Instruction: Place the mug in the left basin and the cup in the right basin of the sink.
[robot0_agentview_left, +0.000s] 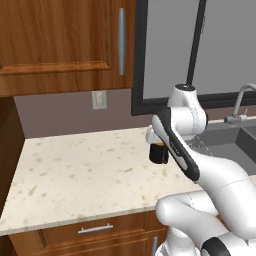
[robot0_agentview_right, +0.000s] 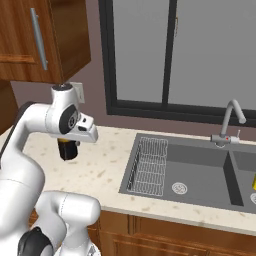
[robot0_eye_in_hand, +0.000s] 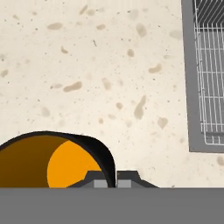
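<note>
Two jobs make up this task, and one may already be done, while the other is on its way. The small black round mug with the orange-yellow inside (robot0_eye_in_hand: 52, 162) hangs up in the air over the speckled beige stone counter (robot0_agentview_left: 80, 170), and it does not touch the counter. The robot's two-finger gripper (robot0_eye_in_hand: 111, 181) has its two dark tips pressed close together on the mug's thin wall, one tip inside the rim and one outside, so it is pinching the mug. In the right base view the mug (robot0_agentview_right: 67, 149) hangs under the white hand, off to the left of the dark grey double sink (robot0_agentview_right: 200, 150) and well apart from it. The wider left basin (robot0_agentview_right: 197, 175) with the wire grid rack (robot0_agentview_right: 148, 165) and the round steel drain (robot0_agentview_right: 179, 188) has no mug in it yet, so I think the arm must carry the mug sideways over the rack and let it down there. At the far right edge of that view a bit of bright yellow (robot0_agentview_right: 254, 181) shows in the narrower right basin (robot0_agentview_right: 245, 172). It may be the yellow cup, but too little of it shows to be sure. If it is the cup, then that half is already done, and only the mug is left to set down. The slim silver faucet (robot0_agentview_right: 229, 122) stands at the back of the sink, so the mug should pass in front of it.
</note>
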